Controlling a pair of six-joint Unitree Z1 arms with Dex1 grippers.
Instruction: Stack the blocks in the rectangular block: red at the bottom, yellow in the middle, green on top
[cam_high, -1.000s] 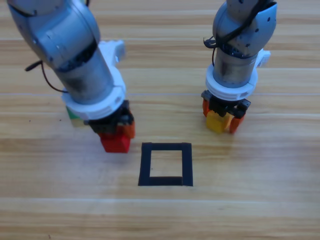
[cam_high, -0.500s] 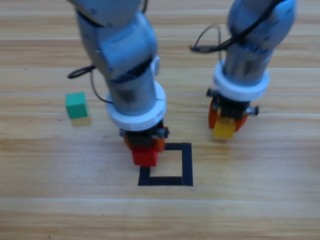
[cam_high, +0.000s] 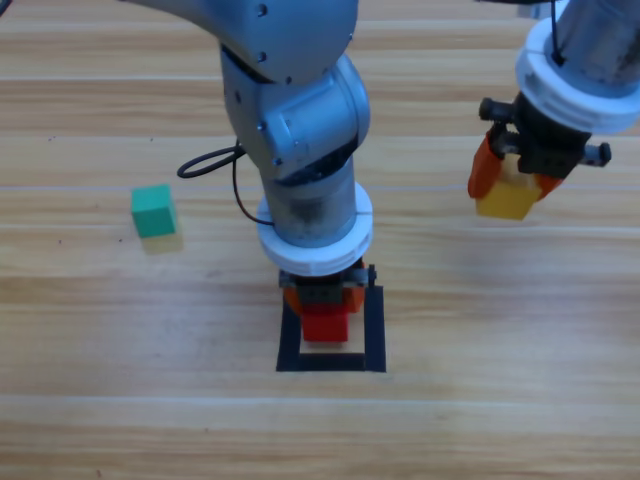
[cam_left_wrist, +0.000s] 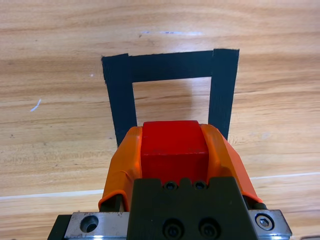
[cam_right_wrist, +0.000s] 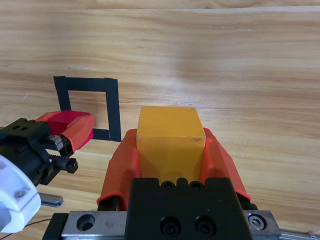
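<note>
Wooden table (cam_high: 90, 400), and the left gripper (cam_high: 325, 308) has swung in from the left, jaws clamped on the red cube (cam_high: 326, 323), now over the rectangular block (cam_high: 374, 330) — placement looks imminent. The right gripper (cam_high: 515, 175) has lifted toward the right edge, gripping the yellow cube (cam_high: 505, 197). The green cube (cam_high: 153, 210) waits near the left edge.
</note>
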